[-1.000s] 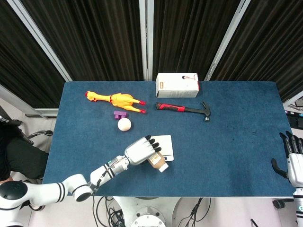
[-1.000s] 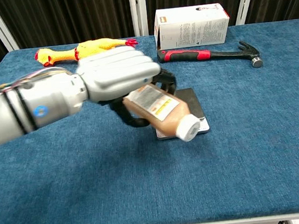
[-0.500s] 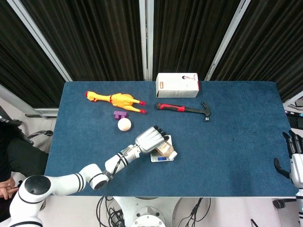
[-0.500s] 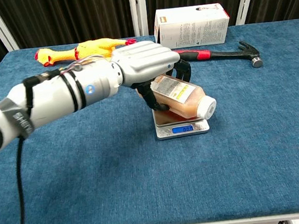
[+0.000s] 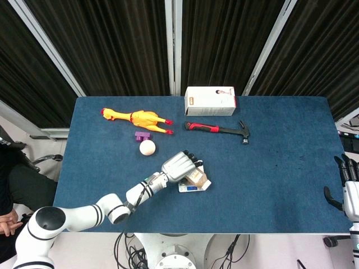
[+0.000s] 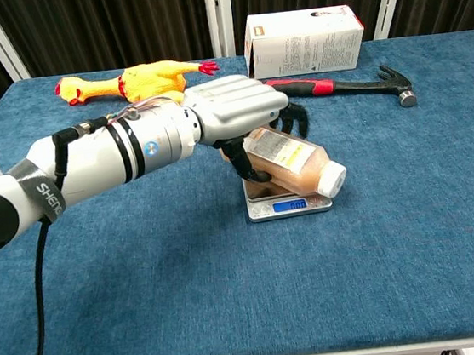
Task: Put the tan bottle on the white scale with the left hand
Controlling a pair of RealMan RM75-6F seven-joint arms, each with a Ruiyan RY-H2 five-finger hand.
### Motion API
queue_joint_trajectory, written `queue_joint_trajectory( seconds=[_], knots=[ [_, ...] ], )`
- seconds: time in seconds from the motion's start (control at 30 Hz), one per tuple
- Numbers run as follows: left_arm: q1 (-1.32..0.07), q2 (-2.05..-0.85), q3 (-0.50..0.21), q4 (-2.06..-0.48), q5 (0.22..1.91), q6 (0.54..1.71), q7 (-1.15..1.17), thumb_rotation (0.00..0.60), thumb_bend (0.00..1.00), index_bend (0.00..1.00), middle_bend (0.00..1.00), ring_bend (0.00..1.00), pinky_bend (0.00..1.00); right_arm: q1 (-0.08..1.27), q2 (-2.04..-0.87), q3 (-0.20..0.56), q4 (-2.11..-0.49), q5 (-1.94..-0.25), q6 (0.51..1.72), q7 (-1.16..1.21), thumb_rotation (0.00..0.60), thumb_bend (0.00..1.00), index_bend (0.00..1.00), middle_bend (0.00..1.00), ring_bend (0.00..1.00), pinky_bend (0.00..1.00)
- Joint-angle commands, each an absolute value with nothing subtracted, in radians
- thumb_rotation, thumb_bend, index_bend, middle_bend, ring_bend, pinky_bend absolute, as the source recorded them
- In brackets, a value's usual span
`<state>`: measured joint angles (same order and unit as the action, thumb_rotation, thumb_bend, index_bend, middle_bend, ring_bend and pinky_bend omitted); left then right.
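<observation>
One blue-carpeted table (image 5: 269, 168) before dark vertical blinds (image 5: 123, 45) with white frames.

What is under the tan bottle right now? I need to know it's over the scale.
The white scale, display lit, sits under the tan bottle, still gripped tilted by the left hand. Contact is hidden.

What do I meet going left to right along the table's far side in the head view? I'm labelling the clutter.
Rubber chicken → purple block → white box → hammer.
</observation>
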<state>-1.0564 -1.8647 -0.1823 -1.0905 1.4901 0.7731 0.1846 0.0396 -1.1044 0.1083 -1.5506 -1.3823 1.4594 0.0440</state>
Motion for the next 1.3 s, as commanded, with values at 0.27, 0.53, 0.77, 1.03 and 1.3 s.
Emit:
queue_joint_trajectory(
  seconds=[0.27,0.53,0.77,1.03,1.3],
  knots=[
    [-1.069,-1.856,-0.163,-1.108,1.488,0.776,0.181,0.6,0.2,0.07,0.17,0.08,0.24,0.038,-1.104,0.109,-1.551,-1.378,1.457,0.042,0.6,0.31,0.0,0.0,0.0,0.0],
    [-1.04,-1.77,-0.162,-1.24,1.404,0.76,0.317,0.6,0.2,0.01,0.09,0.01,0.17,0.036,-1.098,0.11,-1.562,-1.385,1.467,0.044,0.6,0.31,0.0,0.0,0.0,0.0],
    [-0.853,-1.531,-0.101,-1.63,1.192,0.943,0.61,0.6,0.19,0.0,0.05,0.0,0.11,0.039,-1.094,0.105,-1.581,-1.403,1.47,0.034,0.6,0.31,0.0,0.0,0.0,0.0],
    [-0.537,-1.324,0.05,-1.742,1.39,1.385,0.457,0.6,0.08,0.01,0.08,0.0,0.1,0.054,-1.113,0.1,-1.598,-1.428,1.466,0.0,0.6,0.31,0.0,0.0,0.0,0.0],
    [-0.3,-1.308,0.148,-1.471,1.47,1.591,0.191,0.6,0.05,0.01,0.09,0.0,0.09,0.072,-1.135,0.096,-1.609,-1.449,1.461,-0.052,0.6,0.31,0.0,0.0,0.0,0.0]
  ],
)
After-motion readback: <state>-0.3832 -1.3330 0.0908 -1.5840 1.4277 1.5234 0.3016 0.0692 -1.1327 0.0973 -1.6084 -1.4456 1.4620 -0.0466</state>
